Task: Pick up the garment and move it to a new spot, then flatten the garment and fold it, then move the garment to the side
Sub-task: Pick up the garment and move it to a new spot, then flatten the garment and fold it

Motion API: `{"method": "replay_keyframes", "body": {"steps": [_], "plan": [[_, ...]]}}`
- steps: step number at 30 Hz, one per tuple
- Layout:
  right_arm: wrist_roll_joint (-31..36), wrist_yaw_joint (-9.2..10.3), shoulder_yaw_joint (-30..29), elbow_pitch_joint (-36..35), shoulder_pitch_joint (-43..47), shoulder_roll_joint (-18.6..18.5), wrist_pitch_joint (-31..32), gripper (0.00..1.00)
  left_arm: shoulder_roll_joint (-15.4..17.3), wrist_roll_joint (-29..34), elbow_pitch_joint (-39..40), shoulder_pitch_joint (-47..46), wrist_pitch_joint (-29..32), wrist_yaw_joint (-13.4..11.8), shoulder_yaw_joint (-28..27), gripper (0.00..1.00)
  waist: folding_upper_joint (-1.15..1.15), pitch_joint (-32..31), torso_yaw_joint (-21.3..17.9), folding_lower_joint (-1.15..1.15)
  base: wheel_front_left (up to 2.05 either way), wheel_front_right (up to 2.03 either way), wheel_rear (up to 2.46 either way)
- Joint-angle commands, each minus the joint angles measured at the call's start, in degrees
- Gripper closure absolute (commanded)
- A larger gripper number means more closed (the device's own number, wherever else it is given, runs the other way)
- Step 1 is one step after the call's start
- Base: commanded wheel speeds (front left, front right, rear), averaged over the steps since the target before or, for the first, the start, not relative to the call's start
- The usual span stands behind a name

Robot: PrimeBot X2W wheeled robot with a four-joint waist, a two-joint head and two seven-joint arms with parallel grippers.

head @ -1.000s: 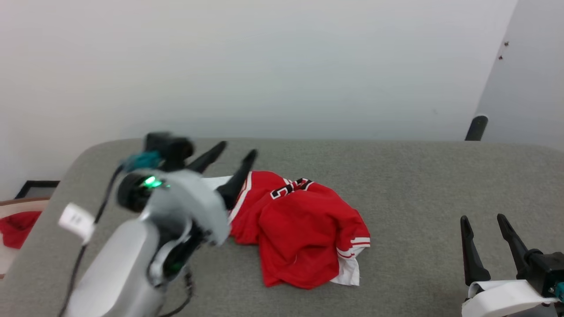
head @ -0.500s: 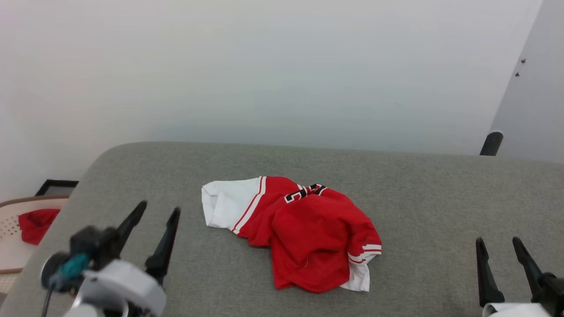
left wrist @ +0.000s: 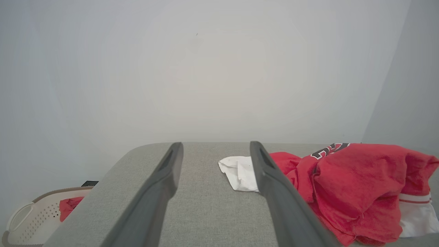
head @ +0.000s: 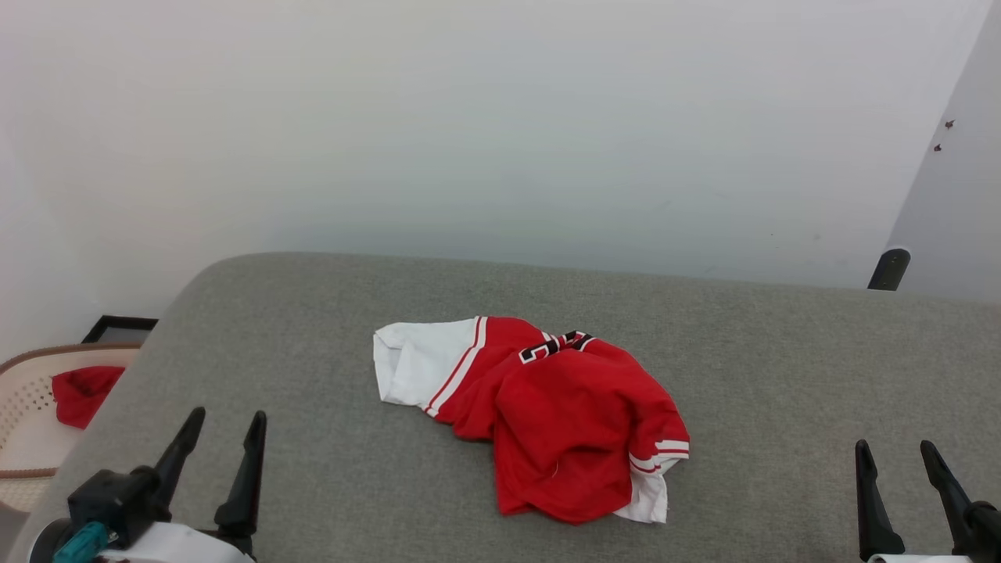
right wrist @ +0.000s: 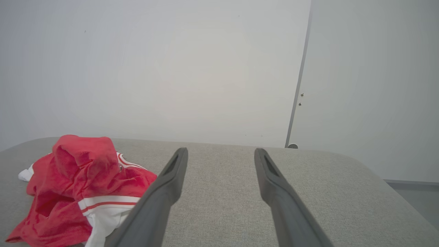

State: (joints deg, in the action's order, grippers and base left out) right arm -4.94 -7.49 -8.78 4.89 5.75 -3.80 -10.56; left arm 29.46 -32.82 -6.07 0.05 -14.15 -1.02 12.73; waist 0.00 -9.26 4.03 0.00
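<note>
The garment, a red jersey with white sleeves, striped trim and black letters, lies crumpled in a heap at the middle of the grey padded table. It also lies to the right in the left wrist view and to the left in the right wrist view. My left gripper stands open at the lower left, well apart from the garment, nothing between its fingers. My right gripper stands open at the lower right, also empty and apart from the cloth.
A beige perforated basket holding a small plain red cloth sits on the floor left of the table. A white wall runs behind the table. A dark post stands past the far right edge.
My left arm has drawn back from beside the garment's white sleeve to the lower left, leaving the garment on the table. The head camera has shifted, so the scene sits slightly lower and further right.
</note>
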Motion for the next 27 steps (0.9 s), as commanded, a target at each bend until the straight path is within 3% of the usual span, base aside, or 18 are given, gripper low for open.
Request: {"method": "replay_keyframes", "body": {"steps": [1,13,18,27], "plan": [[0.3,0.00,0.1,-0.2,0.8,0.1,0.2,0.00,0.0,-0.4,0.1,0.3,-0.2,-0.2,-0.1,0.00,0.00,0.0,0.0,0.00,0.00,0.00,0.00],[-1.4,0.00,5.0,-0.6,-0.6,-1.5,4.2,0.00,1.0,0.3,-0.2,-3.2,1.7,1.1,1.2,0.00,0.00,1.6,3.5,0.00,0.00,0.00,0.00],[-3.4,0.00,9.4,-1.2,-1.4,-3.5,8.8,0.00,1.5,0.8,-0.9,-5.3,3.0,1.9,2.2,0.00,0.00,2.7,6.5,0.00,0.00,0.00,0.00],[-7.1,0.00,14.7,-2.1,-1.7,-7.6,18.9,0.00,-0.6,1.0,-1.8,-7.1,3.2,2.4,4.6,0.00,0.00,4.8,11.7,0.00,0.00,0.00,0.00]]}}
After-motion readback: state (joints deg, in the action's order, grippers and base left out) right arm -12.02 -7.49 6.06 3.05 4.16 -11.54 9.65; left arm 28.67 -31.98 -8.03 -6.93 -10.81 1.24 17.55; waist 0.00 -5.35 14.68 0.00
